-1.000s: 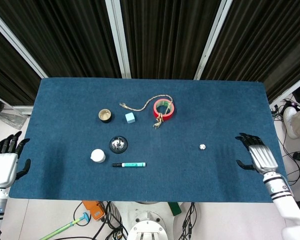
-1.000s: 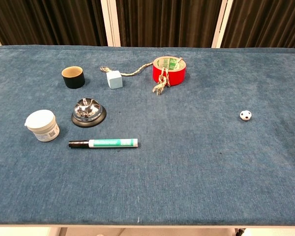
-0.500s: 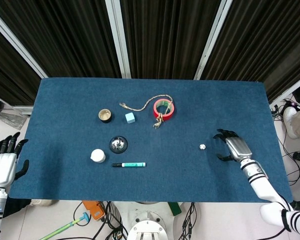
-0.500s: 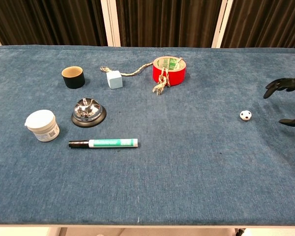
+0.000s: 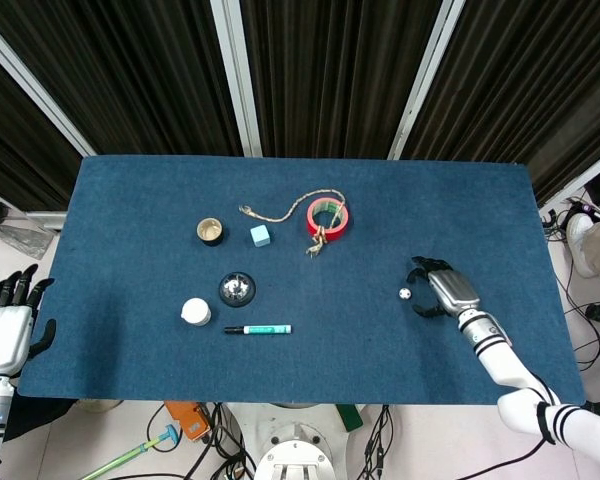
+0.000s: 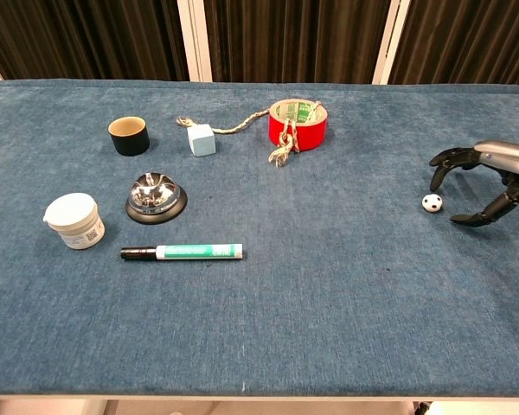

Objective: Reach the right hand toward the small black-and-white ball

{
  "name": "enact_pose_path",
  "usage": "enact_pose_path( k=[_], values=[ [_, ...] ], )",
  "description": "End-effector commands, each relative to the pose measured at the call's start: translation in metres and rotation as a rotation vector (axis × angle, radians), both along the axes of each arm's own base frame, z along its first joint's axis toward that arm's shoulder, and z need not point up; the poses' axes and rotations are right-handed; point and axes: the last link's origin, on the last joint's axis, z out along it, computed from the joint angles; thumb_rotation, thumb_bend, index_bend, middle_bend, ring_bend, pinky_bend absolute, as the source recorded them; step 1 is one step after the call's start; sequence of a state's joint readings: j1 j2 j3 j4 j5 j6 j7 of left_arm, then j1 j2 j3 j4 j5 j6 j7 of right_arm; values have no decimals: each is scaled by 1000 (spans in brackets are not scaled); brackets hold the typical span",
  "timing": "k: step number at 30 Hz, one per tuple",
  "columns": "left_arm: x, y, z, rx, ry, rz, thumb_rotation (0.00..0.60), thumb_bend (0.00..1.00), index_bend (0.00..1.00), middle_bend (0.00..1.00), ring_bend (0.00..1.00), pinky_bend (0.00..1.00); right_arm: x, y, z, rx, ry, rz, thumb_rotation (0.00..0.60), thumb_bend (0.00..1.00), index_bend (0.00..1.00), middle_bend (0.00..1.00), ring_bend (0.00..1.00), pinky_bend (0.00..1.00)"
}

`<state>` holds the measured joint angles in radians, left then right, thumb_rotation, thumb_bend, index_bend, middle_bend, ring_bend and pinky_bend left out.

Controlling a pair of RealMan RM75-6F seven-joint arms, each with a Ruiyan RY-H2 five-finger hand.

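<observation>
Just beside the ball (image 6: 432, 203), R hand (image 6: 484, 180) hovers w/ fingers apart, holding nothing.

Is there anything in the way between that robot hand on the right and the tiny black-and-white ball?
Nothing visible. The right hand hovers beside the small black-and-white ball, fingers spread; only bare blue tabletop lies between them.

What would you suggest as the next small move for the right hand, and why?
Probably a short advance further left, easing down so the fingers bracket the small black-and-white ball. The right hand is open, its fingers arched beside and just above the ball without touching it. The ball lies alone on the blue table, far from the red tape roll, so nothing blocks the way.
</observation>
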<state>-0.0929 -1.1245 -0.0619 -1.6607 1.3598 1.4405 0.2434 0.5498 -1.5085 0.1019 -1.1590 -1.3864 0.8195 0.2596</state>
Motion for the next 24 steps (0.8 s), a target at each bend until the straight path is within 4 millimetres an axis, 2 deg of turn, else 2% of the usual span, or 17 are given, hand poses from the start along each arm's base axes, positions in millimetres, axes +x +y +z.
enact_pose_path(
  k=[1,12,24],
  values=[
    [0,0,0,1,0,4,600,397,172,0,13,107,2,-1,-4,7,-1,6,600,394,432,153,157,143],
    [-1,1,0,5,4,8,600,397,171,0,13,107,10,-6,-13,20,-15,18,600,438,465,153,158,144],
    [-1,0,-1,2,-2,16,600,397,171,0,13,107,12,-7,-14,24,-33,17,600,497,546,153,158,143]
  ],
)
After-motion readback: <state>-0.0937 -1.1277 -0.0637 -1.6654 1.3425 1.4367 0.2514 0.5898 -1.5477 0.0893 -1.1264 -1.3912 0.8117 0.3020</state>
